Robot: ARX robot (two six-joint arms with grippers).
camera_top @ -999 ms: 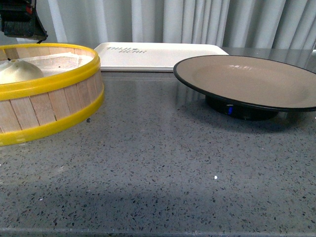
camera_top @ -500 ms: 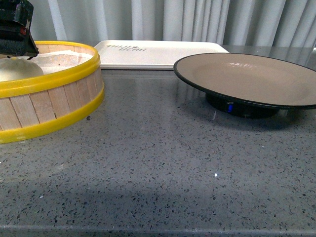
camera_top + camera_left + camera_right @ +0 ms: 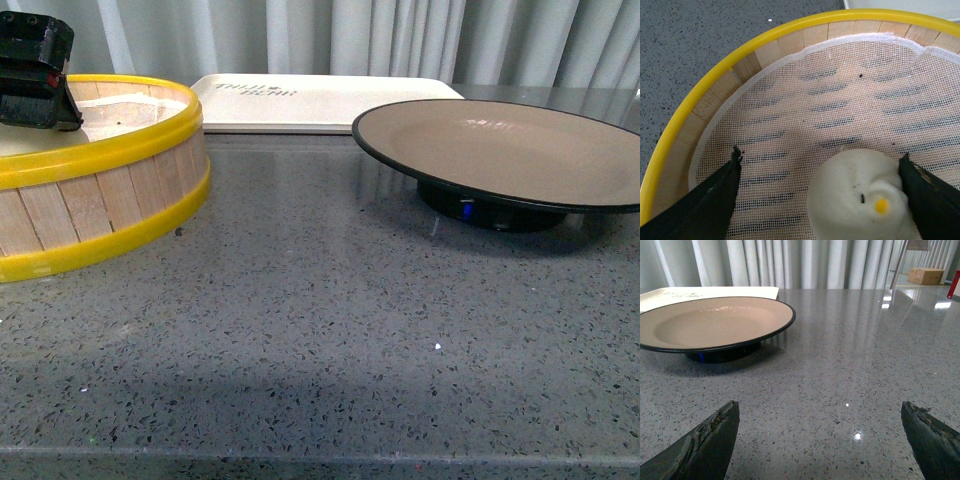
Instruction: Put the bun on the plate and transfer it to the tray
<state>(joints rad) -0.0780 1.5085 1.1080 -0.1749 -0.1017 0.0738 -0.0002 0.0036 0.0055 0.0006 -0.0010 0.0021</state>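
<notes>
The white bun [image 3: 865,195], pleated with a small yellow dot, lies on the mesh liner inside the steamer basket. My left gripper [image 3: 819,155] is open and low inside the basket, one finger on each side of the bun, the finger [image 3: 925,195] on the dot's side very close to it. In the front view the left gripper [image 3: 35,75] sits over the basket's far left and the bun is partly hidden. The tan, black-rimmed plate [image 3: 500,140] stands empty at the right. The cream tray [image 3: 320,105] lies behind. My right gripper [image 3: 820,404] hangs open over bare counter near the plate [image 3: 710,322].
The yellow-rimmed wooden steamer basket [image 3: 100,190] stands at the left on the grey speckled counter [image 3: 330,330]. Its wall [image 3: 715,80] curves close round the left gripper. Grey curtains hang behind the tray [image 3: 690,291].
The left gripper has come down into the basket around the bun, which is now partly hidden in the front view. Plate and tray have stayed put.
</notes>
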